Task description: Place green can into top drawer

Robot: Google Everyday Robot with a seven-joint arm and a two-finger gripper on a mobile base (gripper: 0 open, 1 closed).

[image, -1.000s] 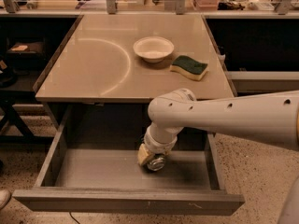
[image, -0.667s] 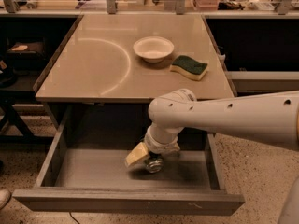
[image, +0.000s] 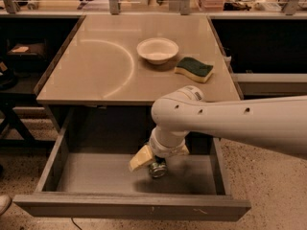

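Nearest, drawer (image: 120,206): pulled out below the table edge, front panel toward the camera; grey bottom bare apart from a spot right of centre.
Can (image: 157,169): inside the drawer, right of centre, low against the bottom. Only one shiny end shows beneath the gripper; whether it rests fully on the bottom cannot be told.
Gripper (image: 157,161): down inside the drawer, directly over the can. Fingers spread wide, one pale finger (image: 140,158) angled out to the left, clear of the can.
Change noted: a second ago the fingers were closer in around the can; they have since swung wider apart. The can has kept its place.
Finding: judged as release made; the placing looks all but done.
Outstanding: raise the gripper straight up without nudging the can, which may roll.
Arm (image: 230,121): white, reaching in from the right above the drawer's right wall.
Table (image: 96,75): above and behind the drawer.
Sponge (image: 194,69): on the table, right side.
Bowl (image: 157,50): white, near the sponge, beyond it and to its left.
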